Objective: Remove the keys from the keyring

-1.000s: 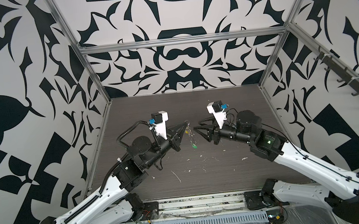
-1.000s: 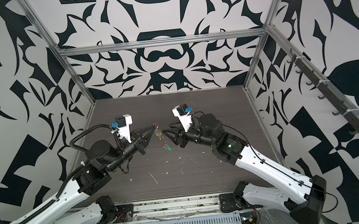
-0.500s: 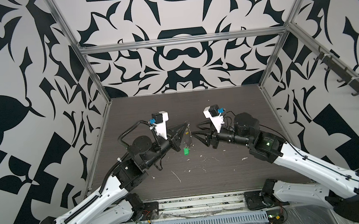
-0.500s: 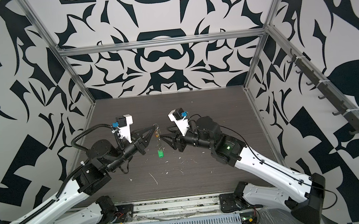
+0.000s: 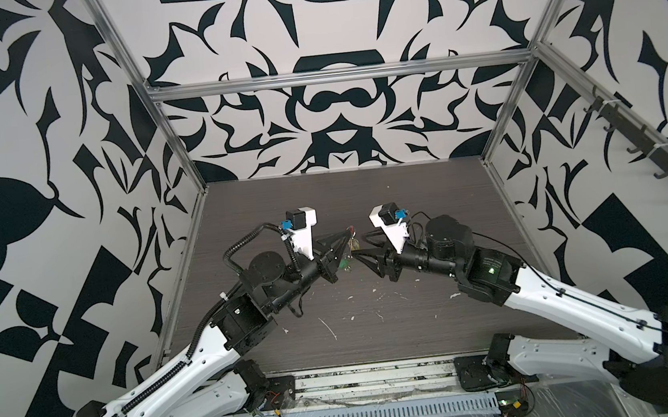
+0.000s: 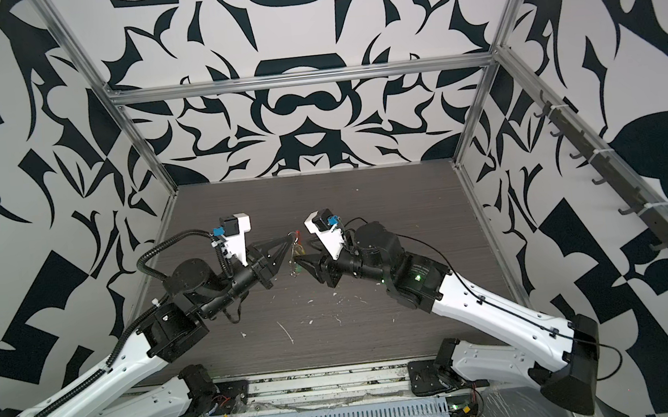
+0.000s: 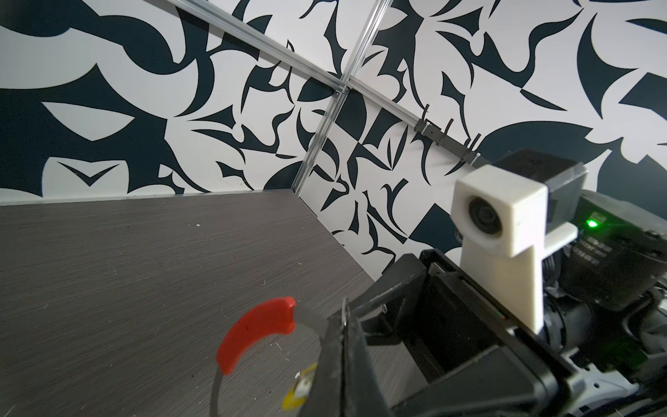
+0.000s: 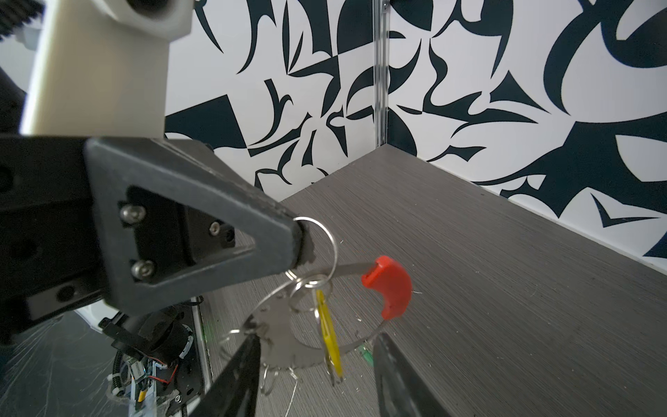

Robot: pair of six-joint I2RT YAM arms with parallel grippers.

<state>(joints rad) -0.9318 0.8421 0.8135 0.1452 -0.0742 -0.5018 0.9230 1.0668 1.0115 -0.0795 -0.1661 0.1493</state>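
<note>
Left gripper (image 8: 301, 238) stays clamped on a small ring of the keyring (image 8: 391, 287), which hangs above the bench (image 8: 505, 289). Right gripper (image 8: 315, 337), jaws apart, has advanced right up to the dangling yellow key (image 8: 330, 335).

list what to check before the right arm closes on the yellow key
1. left end effector shut on a small ring of the keyring: ok
2. keyring hanging free above the table: ok
3. right end effector open: ok, jaws apart
4. yellow key hanging between its jaws in the right wrist view: ok, not gripped
5. how deep the yellow key sits between those jaws: cannot tell
6. green key clear of the closing path: cannot tell, mostly hidden behind the loop
</note>
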